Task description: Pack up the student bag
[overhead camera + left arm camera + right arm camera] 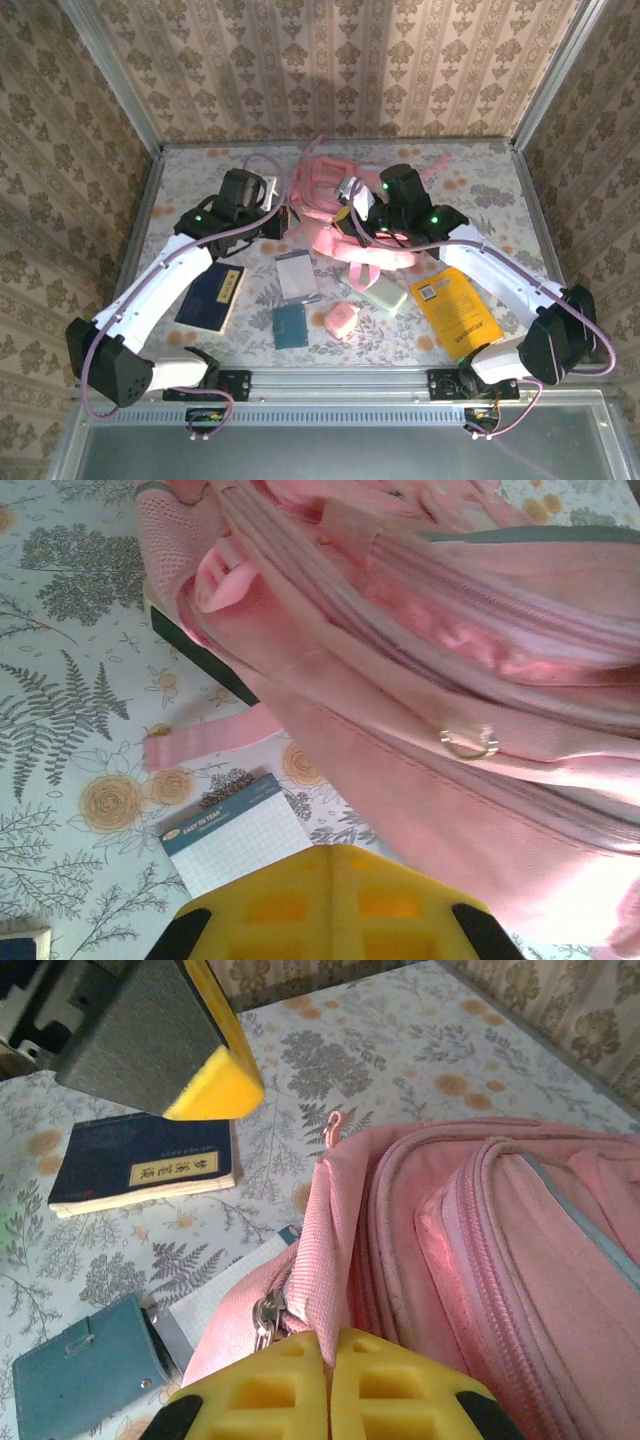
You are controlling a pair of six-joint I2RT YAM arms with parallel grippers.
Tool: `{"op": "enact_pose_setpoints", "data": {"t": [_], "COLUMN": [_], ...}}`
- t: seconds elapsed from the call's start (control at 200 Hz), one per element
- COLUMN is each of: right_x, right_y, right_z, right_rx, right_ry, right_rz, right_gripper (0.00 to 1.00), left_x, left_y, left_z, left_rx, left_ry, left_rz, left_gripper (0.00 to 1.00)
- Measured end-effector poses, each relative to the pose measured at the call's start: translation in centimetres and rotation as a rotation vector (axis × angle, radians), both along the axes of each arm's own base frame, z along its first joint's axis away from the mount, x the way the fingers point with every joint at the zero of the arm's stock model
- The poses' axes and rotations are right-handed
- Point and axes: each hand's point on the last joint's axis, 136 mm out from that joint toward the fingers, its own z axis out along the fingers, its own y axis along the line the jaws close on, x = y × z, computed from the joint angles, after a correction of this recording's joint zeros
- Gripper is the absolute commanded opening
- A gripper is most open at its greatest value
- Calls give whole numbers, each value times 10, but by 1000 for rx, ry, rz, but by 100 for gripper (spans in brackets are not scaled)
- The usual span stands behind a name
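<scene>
The student bag [335, 232] is a large pink backpack lying at the middle of the table, with its straps trailing toward the back. My right gripper [328, 1338] is shut on a pink webbing edge of the student bag [450, 1260], just beside a metal zipper pull [265, 1315]. My left gripper [335, 852] is shut, its yellow pads meeting with nothing seen between them, close against the lower side of the student bag [420, 680]. From above, the left gripper [283, 222] is at the bag's left side and the right gripper [352, 210] at about its middle.
Near the front lie a dark blue book [212, 296], a grid notepad [297, 275], a teal wallet [290, 325], a small pink pouch [342, 320], a pale green box [378, 292] and a yellow book [455, 310]. A dark green edge [200, 655] shows under the bag.
</scene>
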Motion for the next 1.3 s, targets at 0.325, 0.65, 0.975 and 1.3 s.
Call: {"op": "enact_pose_setpoints", "data": {"t": [0.325, 0.65, 0.975, 1.3], "right_x": [-5, -9, 1, 7], "right_y": [-1, 2, 11, 17], "right_z": [-4, -2, -1, 3], "right_rx": [33, 99, 233, 382], "right_ry": [72, 178, 407, 616], "right_rz": [-40, -78, -189, -236], "right_gripper": [0, 0, 0, 0], "left_x": [-29, -55, -56, -47], "left_y": [-45, -70, -82, -88], "left_z": [-4, 3, 3, 3], "left_rx": [-132, -201, -231, -237], "left_ry": [49, 108, 138, 138], "left_rz": [-180, -228, -213, -201], "left_gripper": [32, 56, 66, 57]}}
